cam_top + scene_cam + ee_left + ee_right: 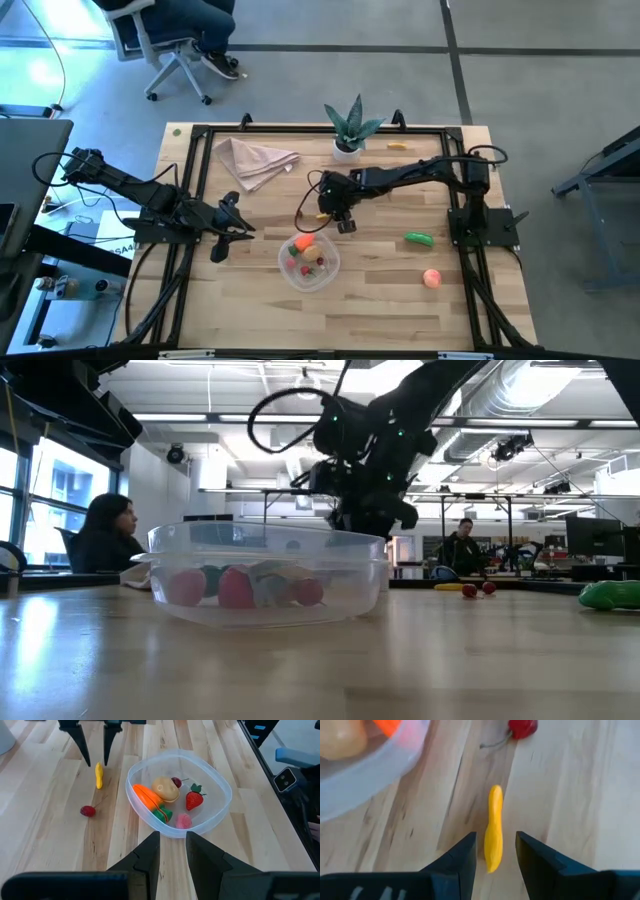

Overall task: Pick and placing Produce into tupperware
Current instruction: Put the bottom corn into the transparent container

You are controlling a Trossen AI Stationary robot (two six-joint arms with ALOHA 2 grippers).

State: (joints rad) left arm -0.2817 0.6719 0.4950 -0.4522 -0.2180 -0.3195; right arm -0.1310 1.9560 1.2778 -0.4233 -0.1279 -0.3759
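The right gripper (494, 851) hangs just above the table beside the tupperware (309, 262), its two dark fingers parted and holding nothing; between them, in the right wrist view, lies a small yellow banana (494, 826), flat on the wood. That is the relation the next move turns on: the banana's long axis runs straight away from the wrist, along the gap and not across it, so each finger stands to one long side of it, and a plain descent and squeeze would, I judge, catch it across its narrow width (no turn of the wrist looks needed). One end of the banana sits right at the mouth of the fingers, the rest reaches forward, and a tiny red piece (522, 727) lies farther out in the same direction; the tub's rim shows close beside.

The right arm is plainly the nearer one; the left gripper (222, 236) waits off the tub's other side with its fingers drawn nearly together, empty, and looks across the tub at the banana.

Inside the tupperware sit an orange carrot (148, 798), a tan rounded piece (166, 789), a strawberry (193, 800) and a pink bit; the green cucumber (419, 239) and pink peach (431, 279) lie well apart on the right side of the table.
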